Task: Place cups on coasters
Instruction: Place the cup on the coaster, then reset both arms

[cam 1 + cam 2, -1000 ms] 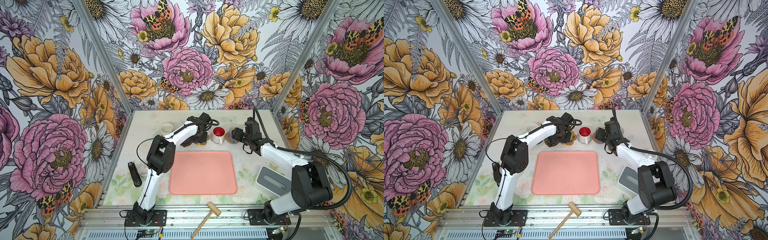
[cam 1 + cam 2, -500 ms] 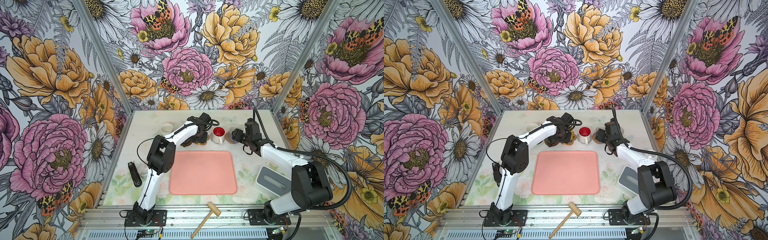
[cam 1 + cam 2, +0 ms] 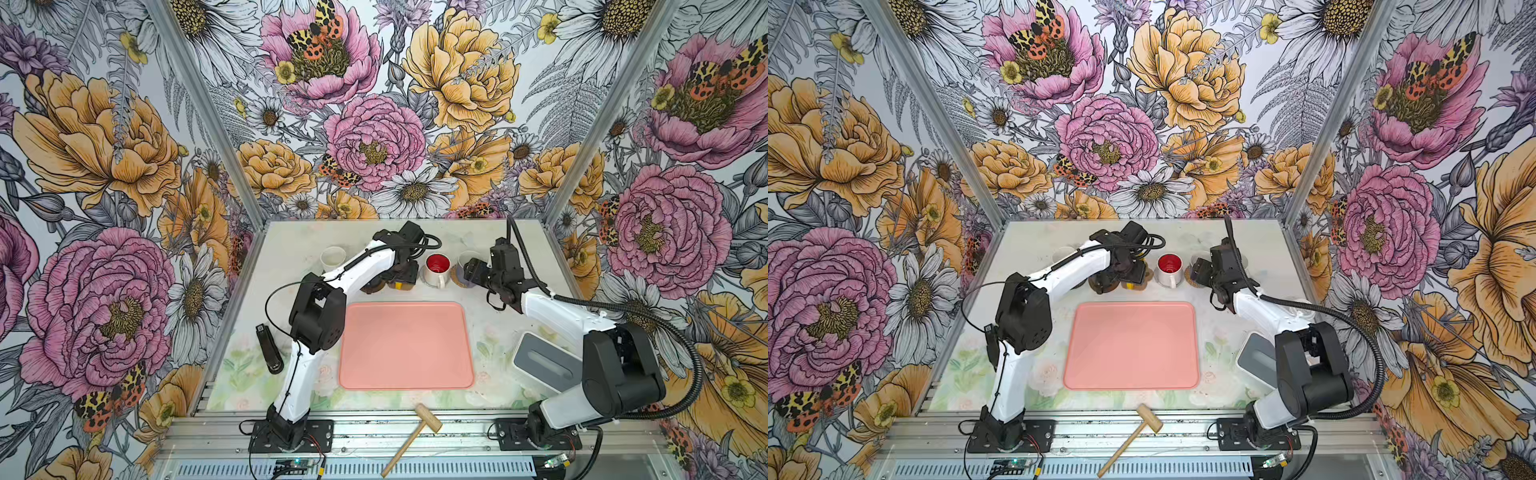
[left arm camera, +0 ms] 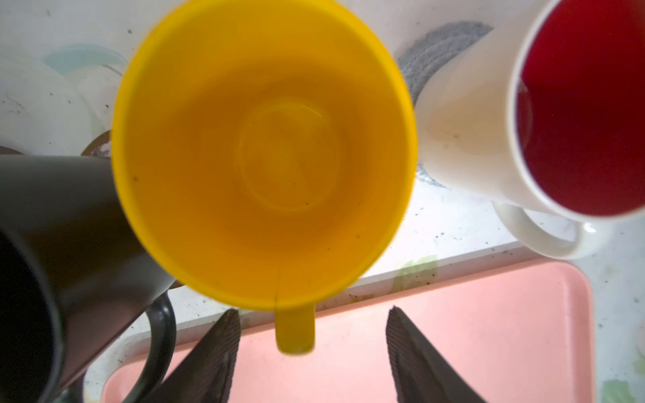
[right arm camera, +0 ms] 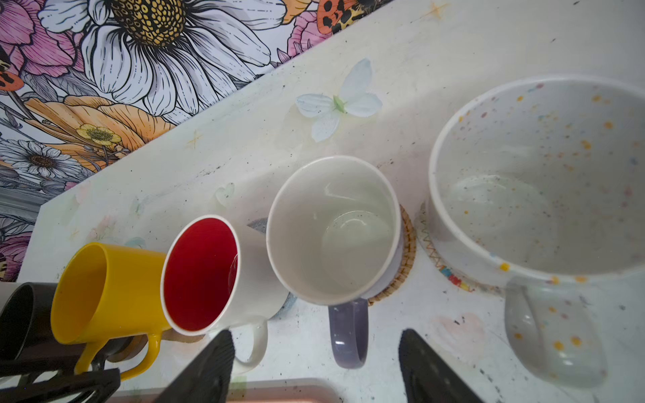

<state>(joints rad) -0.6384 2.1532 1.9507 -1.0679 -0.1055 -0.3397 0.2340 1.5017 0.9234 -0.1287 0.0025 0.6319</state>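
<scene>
Now, with left claw [image 4: 314, 310] spread astride handle [image 4: 295, 331] of yellow mug [image 4: 265, 153], touching neither side, withdraw straight along handle line. Avoid sideways drift: black mug [image 4: 69, 223] tight on one flank, red-lined white mug [image 4: 488, 139] on other. Leave yellow mug upright just ahead, on tan coaster [image 5: 181, 337] glimpsed beneath. Same for right claw [image 5: 316, 333], spread astride lavender mug [image 5: 335, 226] handle; woven coaster [image 5: 409, 244] under it.

The red-lined mug [image 5: 209, 275] looks glossy ceramic, the yellow mug [image 4: 265, 153] matt plastic, the tan coaster [image 5: 409, 244] woven straw
</scene>
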